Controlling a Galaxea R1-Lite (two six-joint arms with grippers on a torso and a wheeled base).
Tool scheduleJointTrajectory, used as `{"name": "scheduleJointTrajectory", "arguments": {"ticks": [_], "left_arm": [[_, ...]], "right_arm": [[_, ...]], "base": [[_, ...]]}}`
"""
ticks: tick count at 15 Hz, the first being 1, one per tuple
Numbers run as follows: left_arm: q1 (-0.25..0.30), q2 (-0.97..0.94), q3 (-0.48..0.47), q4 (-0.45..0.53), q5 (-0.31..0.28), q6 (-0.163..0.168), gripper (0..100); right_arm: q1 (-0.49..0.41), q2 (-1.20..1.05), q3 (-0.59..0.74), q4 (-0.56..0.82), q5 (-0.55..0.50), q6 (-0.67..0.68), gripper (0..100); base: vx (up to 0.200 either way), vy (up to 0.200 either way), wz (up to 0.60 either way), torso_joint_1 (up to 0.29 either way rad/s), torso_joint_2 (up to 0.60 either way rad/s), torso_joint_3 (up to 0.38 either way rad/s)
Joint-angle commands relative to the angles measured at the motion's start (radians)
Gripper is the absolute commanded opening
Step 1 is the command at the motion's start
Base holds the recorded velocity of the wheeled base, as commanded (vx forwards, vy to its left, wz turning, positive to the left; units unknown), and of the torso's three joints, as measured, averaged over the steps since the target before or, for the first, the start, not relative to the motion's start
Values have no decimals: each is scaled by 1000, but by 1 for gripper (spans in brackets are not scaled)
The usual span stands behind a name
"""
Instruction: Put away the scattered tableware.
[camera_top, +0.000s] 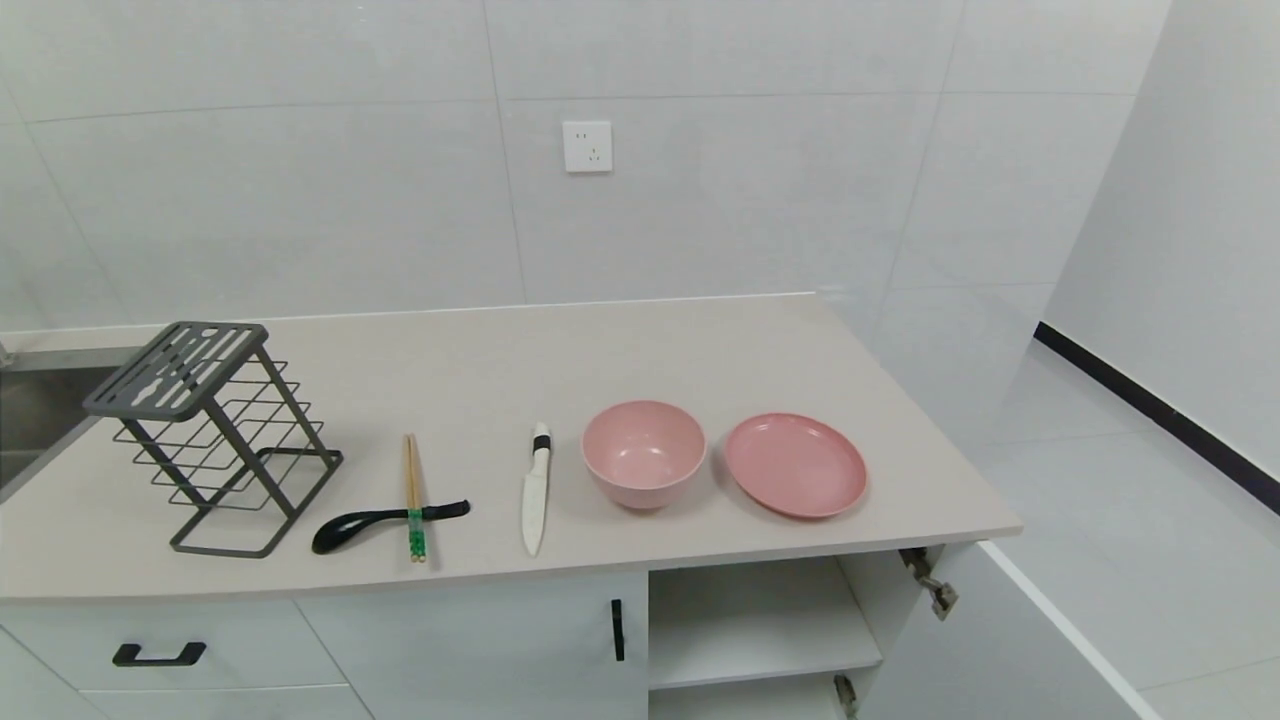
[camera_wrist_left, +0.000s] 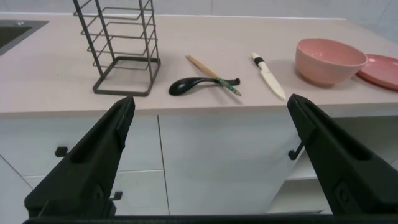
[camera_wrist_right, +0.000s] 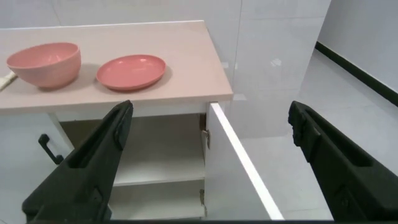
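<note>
Pink bowl (camera_top: 643, 452) and pink plate (camera_top: 795, 464) sit just beside each other on the counter (camera_top: 600, 350), above the open cabinet (camera_top: 750, 620). I see the white knife (camera_top: 537, 487) lying front-to-back, tip toward the front edge. 2 chopsticks (camera_top: 413, 497) run the same way, crossed by a black spoon (camera_top: 385, 520) whose scoop points toward the wire rack (camera_top: 215, 430). My left gripper (camera_wrist_left: 208, 162) and right gripper (camera_wrist_right: 208, 162) are both spread wide.

Along the counter (camera_top: 600, 340), running from frame left to right, stand the rack (camera_top: 215, 430), the spoon (camera_top: 385, 520) crossed by the chopsticks (camera_top: 413, 495), the knife (camera_top: 537, 490), the bowl (camera_top: 643, 452) and, just beside it at centre right, the plate (camera_top: 795, 464). Beneath the bowl and plate, at the lower edge, the cabinet (camera_top: 750, 620) stands open, its door (camera_top: 1010, 640) swung out to the lower right.
</note>
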Motion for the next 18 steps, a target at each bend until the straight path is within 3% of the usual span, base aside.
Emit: {"name": "scheduleJointTrajectory", "arguments": {"ticks": [1,5,18], "left_arm": [[0,1,0,-1,0,-1,100],[0,1,0,-1,0,-1,100],[0,1,0,-1,0,-1,100]], "right_arm": [[0,1,0,0,1,0,100],[0,1,0,-2,2,-2,100],[0,1,0,-34,10,-43,100]], "base": [[0,0,0,320,-623,-295],[0,0,0,208,-400,-190],[0,0,0,4,-5,-3]]}}
